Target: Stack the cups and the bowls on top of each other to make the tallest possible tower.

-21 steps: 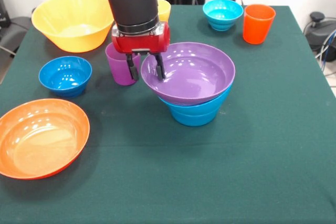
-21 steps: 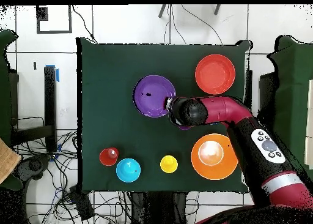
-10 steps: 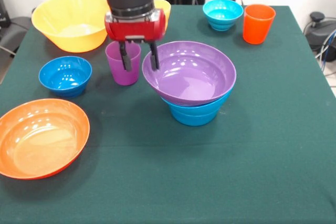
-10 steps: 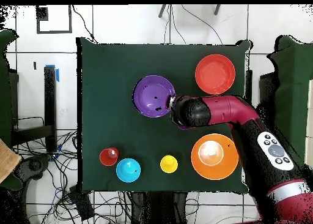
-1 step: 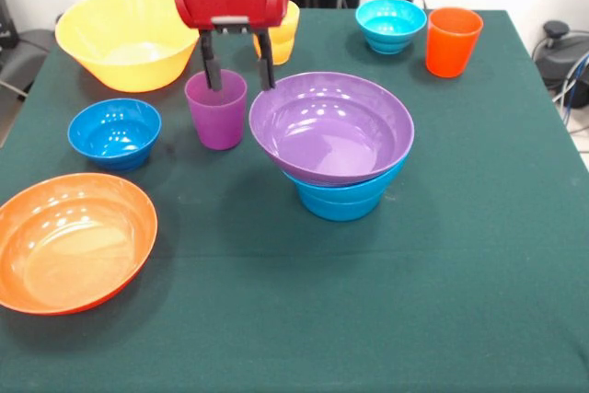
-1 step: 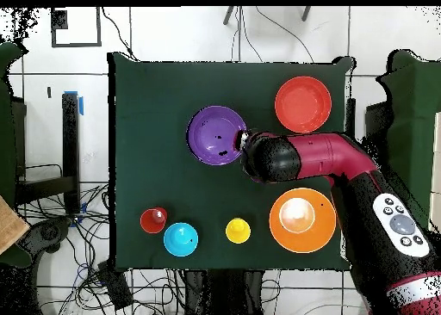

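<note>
A wide purple bowl [image 5: 331, 126] rests nested on a mid-blue bowl [image 5: 342, 198] at the table's middle, forming a two-bowl tower. My gripper [image 5: 240, 75] hangs open and empty above the gap between that bowl's left rim and the purple cup [image 5: 216, 109]. One finger is over the cup and the other over the bowl's rim, touching neither. The yellow cup [image 5: 287, 29] is partly hidden behind the gripper. The orange cup [image 5: 453, 40] and small cyan bowl [image 5: 390, 23] stand at the far right. In the overhead view the arm [image 6: 301, 157] covers the gripper beside the purple bowl [image 6: 215, 135].
A large yellow bowl [image 5: 129, 36] sits at the far left, a blue bowl [image 5: 114, 132] in front of it, and a wide orange bowl [image 5: 72, 238] at the near left. The table's edge [image 5: 552, 117] runs down the right.
The gripper, whose fingers straddled the purple bowl's left rim, has let go and risen straight up. The purple bowl has settled more level on the blue bowl.
</note>
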### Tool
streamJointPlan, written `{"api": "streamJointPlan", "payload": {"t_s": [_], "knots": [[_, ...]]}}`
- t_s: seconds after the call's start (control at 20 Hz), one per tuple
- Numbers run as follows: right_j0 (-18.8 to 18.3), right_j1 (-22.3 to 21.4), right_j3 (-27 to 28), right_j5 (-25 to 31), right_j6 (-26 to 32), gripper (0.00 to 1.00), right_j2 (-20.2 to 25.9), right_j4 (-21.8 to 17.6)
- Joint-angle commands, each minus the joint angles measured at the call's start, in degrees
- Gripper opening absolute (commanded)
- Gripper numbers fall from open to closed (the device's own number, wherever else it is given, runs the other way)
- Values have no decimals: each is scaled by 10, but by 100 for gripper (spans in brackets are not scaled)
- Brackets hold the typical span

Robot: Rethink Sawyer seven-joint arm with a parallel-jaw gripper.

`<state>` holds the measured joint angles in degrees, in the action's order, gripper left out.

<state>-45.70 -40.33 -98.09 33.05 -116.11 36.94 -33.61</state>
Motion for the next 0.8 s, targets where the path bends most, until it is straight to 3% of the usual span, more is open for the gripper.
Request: {"api": "streamJointPlan", "payload": {"t_s": [0.05, 0.8], "knots": [[4, -20, -38, 76, 91, 100, 25, 17], [-31, 16, 22, 93, 171, 100, 29, -7]]}}
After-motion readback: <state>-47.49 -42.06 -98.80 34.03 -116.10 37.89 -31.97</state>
